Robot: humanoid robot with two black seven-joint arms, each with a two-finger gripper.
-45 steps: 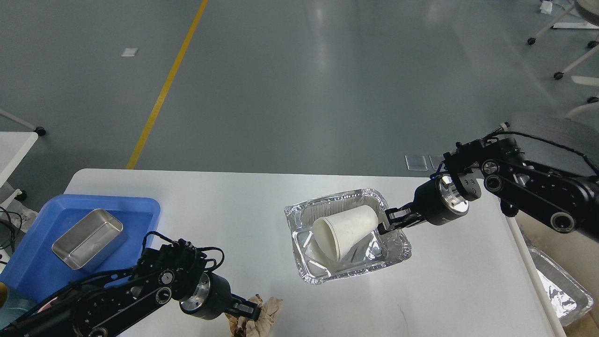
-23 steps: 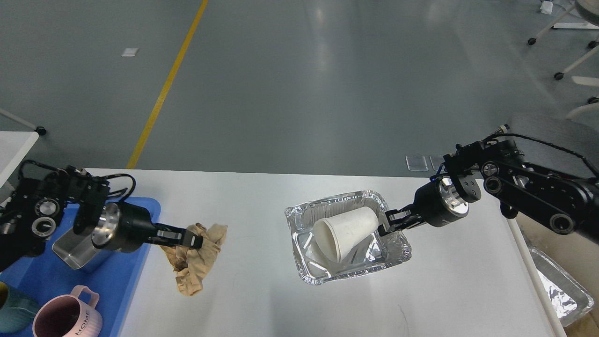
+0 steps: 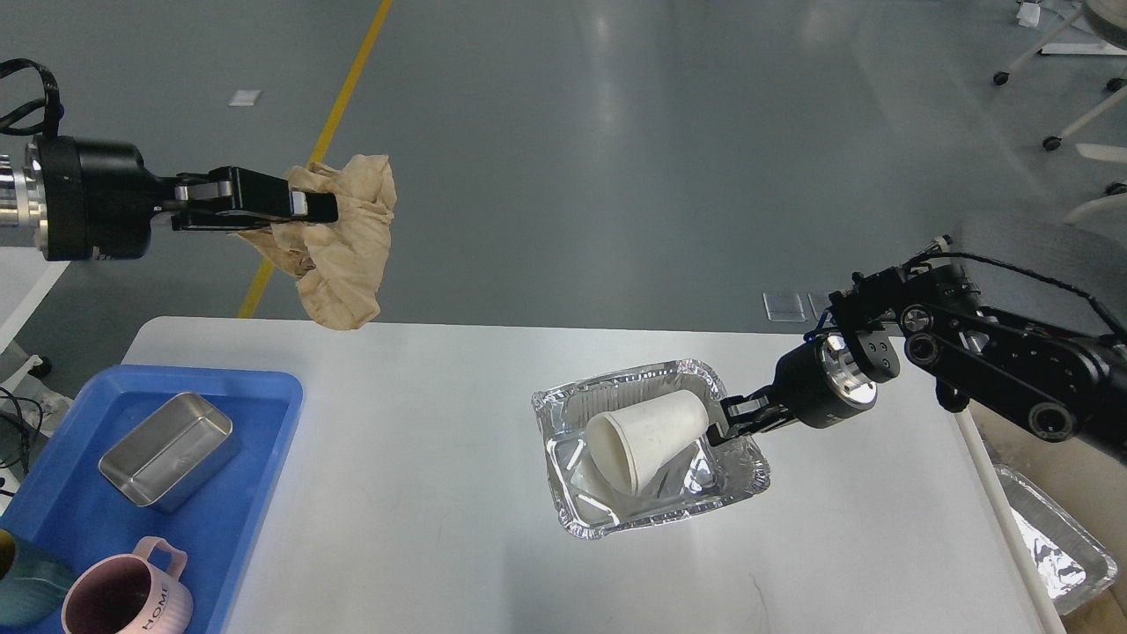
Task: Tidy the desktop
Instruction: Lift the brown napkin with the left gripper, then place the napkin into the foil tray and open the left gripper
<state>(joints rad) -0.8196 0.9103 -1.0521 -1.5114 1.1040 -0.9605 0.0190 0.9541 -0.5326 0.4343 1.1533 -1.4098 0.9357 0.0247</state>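
The left pincer (image 3: 308, 207), clamping the crumpled brown paper (image 3: 339, 246), is rising well above the counter (image 3: 423, 440), clearing it; the right pincer (image 3: 724, 421) is still pinching the foil tray (image 3: 572, 519) rim beside the paper cup (image 3: 647, 438)

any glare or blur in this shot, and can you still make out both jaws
Head view: sharp overall, no motion blur; overhead light glares off the foil tray and streaks the grey floor. The left gripper, shut on the crumpled brown paper, reads clearly; the right gripper at the tray's rim is dark, its jaws hard to separate.
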